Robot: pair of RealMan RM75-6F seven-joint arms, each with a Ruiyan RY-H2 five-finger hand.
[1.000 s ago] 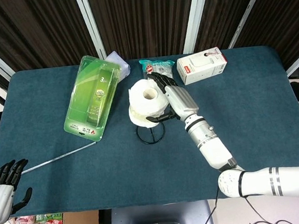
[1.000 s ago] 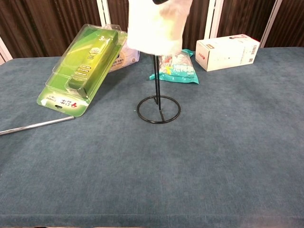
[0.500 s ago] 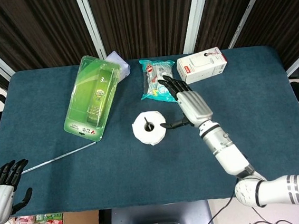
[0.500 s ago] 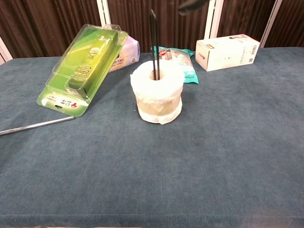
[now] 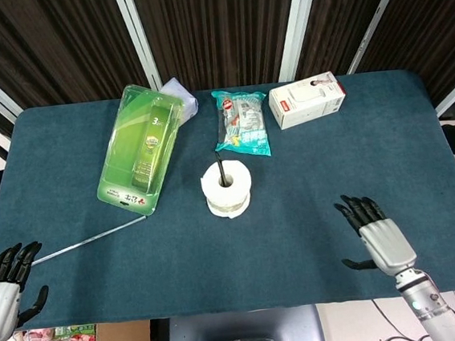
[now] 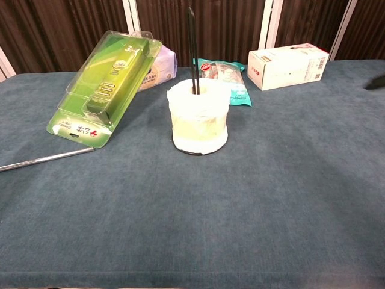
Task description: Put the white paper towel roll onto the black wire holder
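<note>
White paper towel roll [image 5: 227,189] sits upright mid-table, threaded on black wire holder [image 6: 192,51], rod poking up thru the core, axis vertical. Lies fwd and to the left of right hand [image 5: 375,233], well apart. Right hand: fingers spread, holding nothing, near front edge. Left hand [image 5: 3,281] at far front-left corner, empty too, farther off. Looks done; no reach needed.
</note>
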